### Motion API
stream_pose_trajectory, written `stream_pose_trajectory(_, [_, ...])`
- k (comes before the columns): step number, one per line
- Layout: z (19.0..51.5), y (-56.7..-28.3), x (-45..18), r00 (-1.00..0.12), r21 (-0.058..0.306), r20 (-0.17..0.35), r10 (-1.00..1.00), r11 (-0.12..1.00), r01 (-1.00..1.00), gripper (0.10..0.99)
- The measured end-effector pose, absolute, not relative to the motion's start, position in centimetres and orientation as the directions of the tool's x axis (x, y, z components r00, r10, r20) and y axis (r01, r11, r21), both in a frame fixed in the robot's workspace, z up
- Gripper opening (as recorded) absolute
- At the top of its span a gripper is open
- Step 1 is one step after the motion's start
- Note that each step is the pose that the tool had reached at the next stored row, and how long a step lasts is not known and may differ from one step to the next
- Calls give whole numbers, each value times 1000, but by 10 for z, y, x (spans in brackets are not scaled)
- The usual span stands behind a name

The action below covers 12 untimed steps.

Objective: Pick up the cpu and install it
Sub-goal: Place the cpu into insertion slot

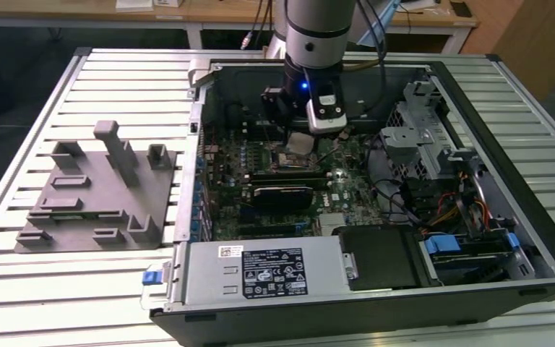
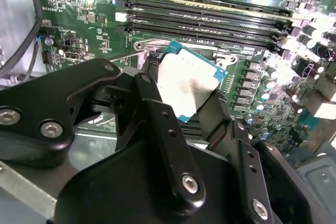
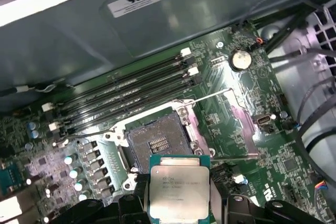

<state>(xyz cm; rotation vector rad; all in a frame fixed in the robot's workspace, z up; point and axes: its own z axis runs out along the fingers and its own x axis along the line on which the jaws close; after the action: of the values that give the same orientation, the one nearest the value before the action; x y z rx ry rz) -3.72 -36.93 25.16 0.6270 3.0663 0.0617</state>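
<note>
Silvery-topped cpu (image 3: 178, 190) clenched between black gripper (image 2: 181, 100) fingers, held close over open socket (image 3: 155, 141), not seated, green motherboard (image 3: 231, 103) beneath, inside open computer case (image 1: 509, 238), grey fixture (image 1: 95, 195) well apart.

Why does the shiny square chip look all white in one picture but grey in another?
In the second wrist view, light bounces off the cpu lid and washes it nearly white; in the first wrist view that lid is evenly lit and looks grey; in the exterior view the case is dim inside, with a small blue light glowing on the arm.
</note>
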Motion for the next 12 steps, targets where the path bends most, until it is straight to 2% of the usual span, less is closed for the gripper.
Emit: stream_pose_trajectory(12, [252, -369, -37, -871, 40, -3, 491, 871, 490, 545])
